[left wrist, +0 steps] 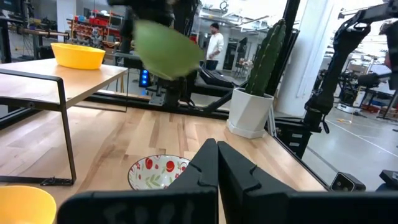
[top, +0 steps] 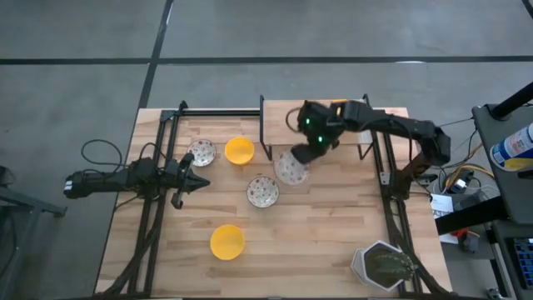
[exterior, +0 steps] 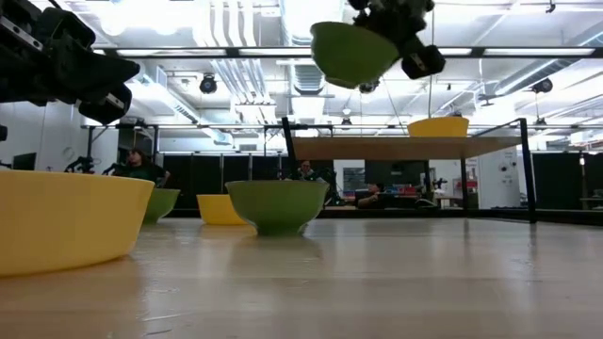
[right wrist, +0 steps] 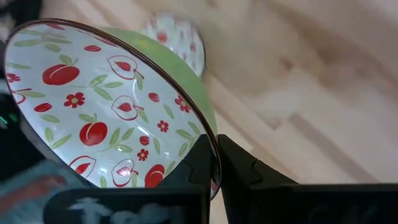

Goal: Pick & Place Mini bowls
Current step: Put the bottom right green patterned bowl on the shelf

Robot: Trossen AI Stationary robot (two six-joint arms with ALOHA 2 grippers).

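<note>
My right gripper (top: 301,157) hangs over the table's middle, shut on a mini bowl (top: 290,167) that is white with red fruit inside and green outside. In the low view this bowl (exterior: 353,52) hangs high and tilted. Two more patterned bowls (top: 201,152) (top: 262,192) and two yellow bowls (top: 239,151) (top: 226,242) rest on their bases on the table. Another yellow bowl (exterior: 438,125) stands on the raised shelf. My left gripper (top: 196,182) waits shut at the left, well above the table top. My right gripper (right wrist: 214,146) pinches the patterned bowl by its rim (right wrist: 202,127), one finger inside the bowl and one on the green outer wall. The bowl is lifted clear of the table and tilted, its opening turned to one side.
A black-framed wooden shelf (top: 266,125) stands at the far middle, close behind my right gripper. A grey hexagonal pot with a cactus (top: 383,265) sits at the near right corner. Black frame rails (top: 385,179) run along both sides. People are in the room beyond.
</note>
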